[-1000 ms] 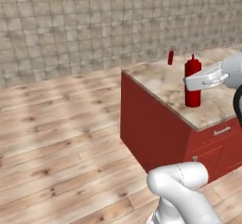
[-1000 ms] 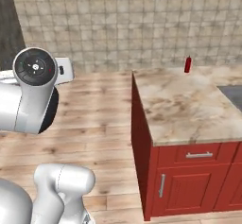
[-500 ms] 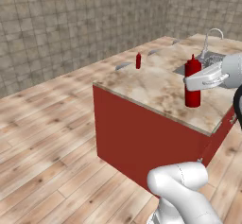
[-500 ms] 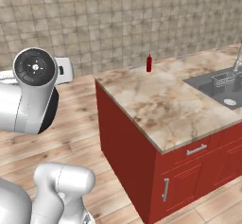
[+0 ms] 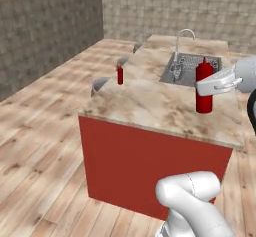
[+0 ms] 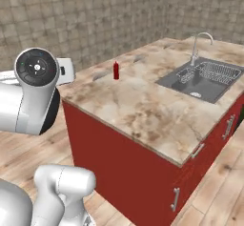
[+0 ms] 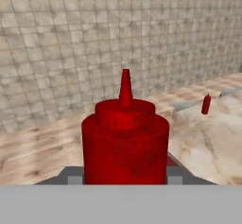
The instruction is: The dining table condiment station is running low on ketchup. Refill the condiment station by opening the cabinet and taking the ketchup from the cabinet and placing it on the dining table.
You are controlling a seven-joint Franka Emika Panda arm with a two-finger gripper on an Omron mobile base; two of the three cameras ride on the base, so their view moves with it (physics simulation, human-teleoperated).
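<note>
You have the ketchup [image 5: 203,90] clamped in the gripper [image 5: 216,83], the jaws closed around the bottle's body; in the hand view the ketchup [image 7: 125,142] stands upright between the finger tips, nozzle up. It hangs over the floor, short of the dining table's edge and well away from the inset sink [image 5: 192,67], and its base does not touch the marble. A second red bottle [image 5: 120,75] already stands on the far side of the top, well apart from yours, beside what look like stool tops at the table's edge. To place well, keep the bottle vertical and bring it over the table, then straight down onto bare marble, staying off the sink rim so the base lands flat. Only part the jaws once the base is seated, then draw the hand back level so the fingers do not drag the bottle over.
</note>
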